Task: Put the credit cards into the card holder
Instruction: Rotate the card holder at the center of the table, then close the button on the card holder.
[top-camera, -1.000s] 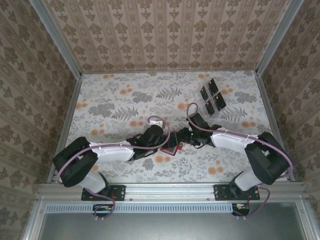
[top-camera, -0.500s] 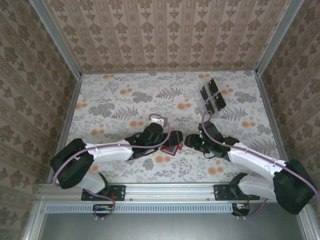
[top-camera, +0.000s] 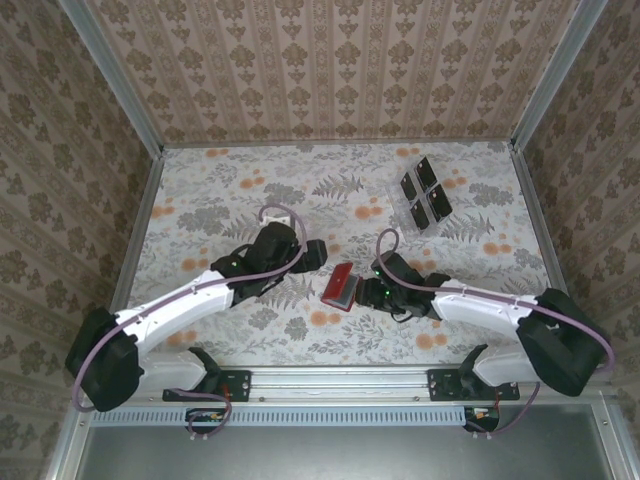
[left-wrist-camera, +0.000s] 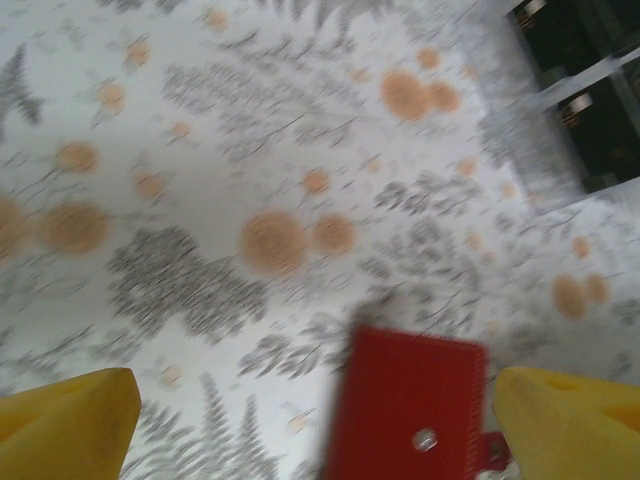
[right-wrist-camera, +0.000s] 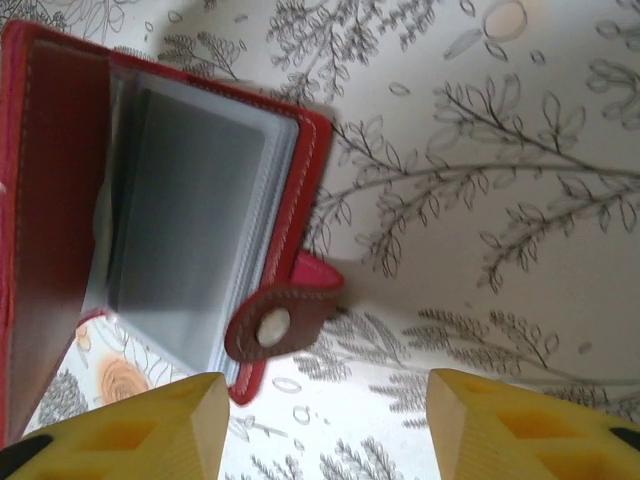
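Red and soft-looking, the card holder (top-camera: 338, 287) lies about midway along the tabletop, nearer its near edge than its far one. In the right wrist view its cover stands off the greyish pockets (right-wrist-camera: 190, 220), and the snap tab (right-wrist-camera: 280, 322) hangs loose. We judge it light and floppy, likely to slide or fold shut if pushed. The cover's free edge is the place to pin it.

The right gripper (top-camera: 366, 290) sits just beside the holder's right side, jaws half open and holding nothing. The left gripper (top-camera: 314, 252) is just beyond it on the left, its yellow fingers (left-wrist-camera: 70, 412) spread wide and also empty.

Well apart, toward the far right corner, the credit cards (top-camera: 425, 194) rest in a clear tray (top-camera: 398, 212). We expect them to be thin, stiff and slick, best pinched across an exposed edge.
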